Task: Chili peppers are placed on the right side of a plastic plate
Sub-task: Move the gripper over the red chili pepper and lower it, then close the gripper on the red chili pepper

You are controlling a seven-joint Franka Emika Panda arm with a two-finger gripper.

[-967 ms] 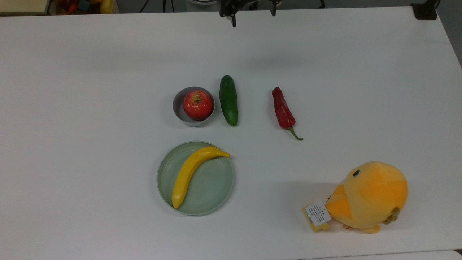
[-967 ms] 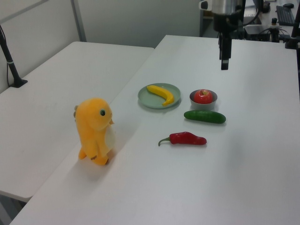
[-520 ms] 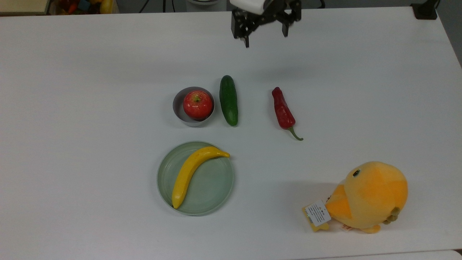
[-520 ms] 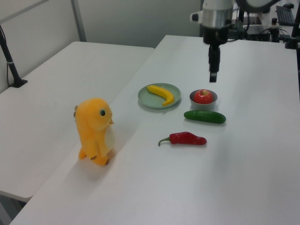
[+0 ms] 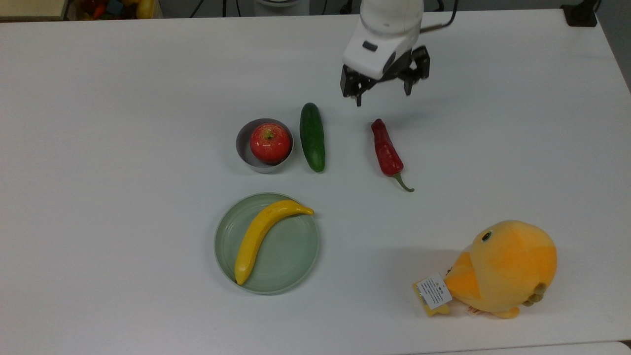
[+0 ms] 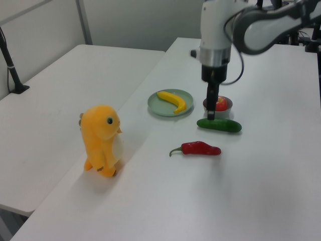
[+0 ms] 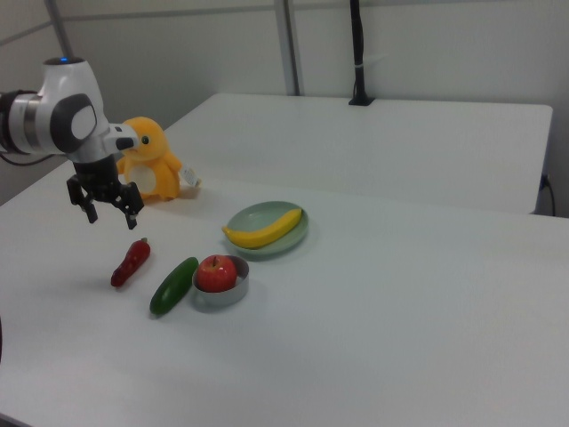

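Observation:
The dark-red chili pepper (image 5: pixel 387 150) (image 6: pixel 200 148) (image 7: pixel 132 261) lies flat on the white table, its green stem pointing toward the plush toy. To the top view's lower left of it sits the mint-green plastic plate (image 5: pixel 293 256) (image 6: pixel 159 104) (image 7: pixel 293 234), with a yellow banana (image 5: pixel 261 236) lying in it. My gripper (image 5: pixel 383 96) (image 7: pixel 111 218) hangs open and empty in the air just beyond the chili's tapered tip, fingers pointing down and spread wide. In the left view the gripper (image 6: pixel 211 106) stands in front of the bowl and cucumber.
A grey bowl (image 5: pixel 244 148) holds a red apple (image 5: pixel 269 143) (image 7: pixel 218 273). A dark-green cucumber (image 5: pixel 312 136) (image 6: pixel 219 125) (image 7: pixel 174 285) lies between bowl and chili. An orange plush bird (image 5: pixel 503 268) (image 6: pixel 102 139) (image 7: pixel 151 169) stands at the top view's lower right.
The gripper has come in from the table's far edge toward the chili and dropped lower, staying open. None of the objects has moved.

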